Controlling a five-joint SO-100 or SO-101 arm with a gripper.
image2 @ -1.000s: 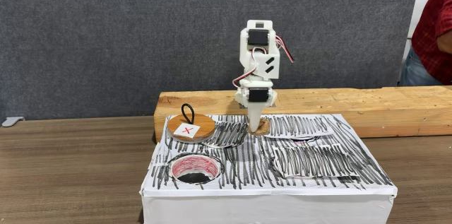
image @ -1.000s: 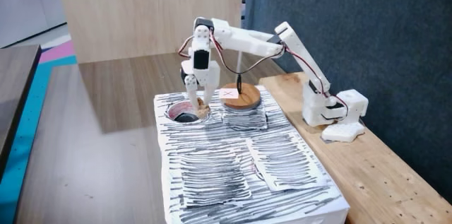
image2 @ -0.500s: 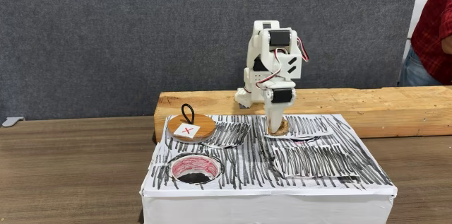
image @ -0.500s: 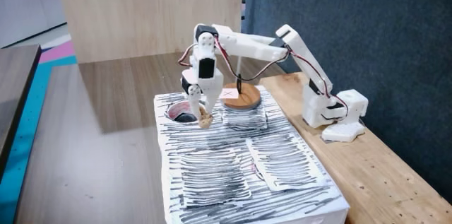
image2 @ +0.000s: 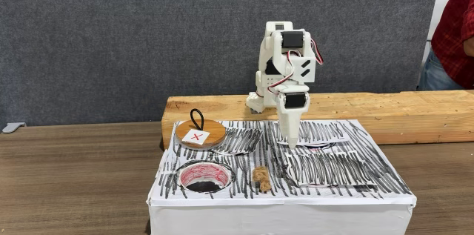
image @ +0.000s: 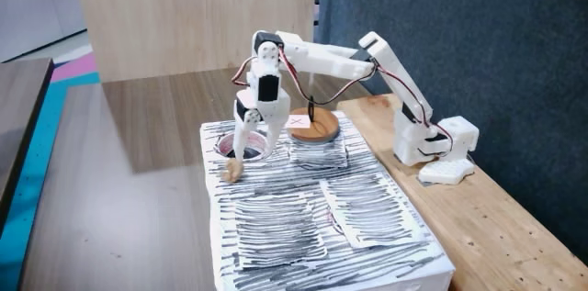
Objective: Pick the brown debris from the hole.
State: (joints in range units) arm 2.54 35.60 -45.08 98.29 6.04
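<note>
The brown debris point(image2: 260, 176) lies on the white black-scribbled box top, just right of the hole point(image2: 203, 179) with its pinkish-red rim. In the other fixed view the debris point(image: 232, 170) sits near the box's left edge, in front of the hole point(image: 244, 148). My gripper point(image2: 292, 144) hangs above the box top, behind and to the right of the debris, and holds nothing. Its jaws stand open in a fixed view, where the gripper point(image: 250, 149) has one white finger point(image: 241, 144) slanting down toward the debris.
A round wooden disc point(image2: 200, 133) with a black loop handle and a red-cross tag stands behind the hole. A wooden beam point(image2: 370, 109) carries the arm's base point(image: 432, 144). A person's red sleeve point(image2: 455, 35) is at the right edge. The box point(image2: 333, 179) ends just past the debris.
The gripper carried the debris away from the hole's side, then opened. The debris dropped out and now lies on the box top beside the hole.
</note>
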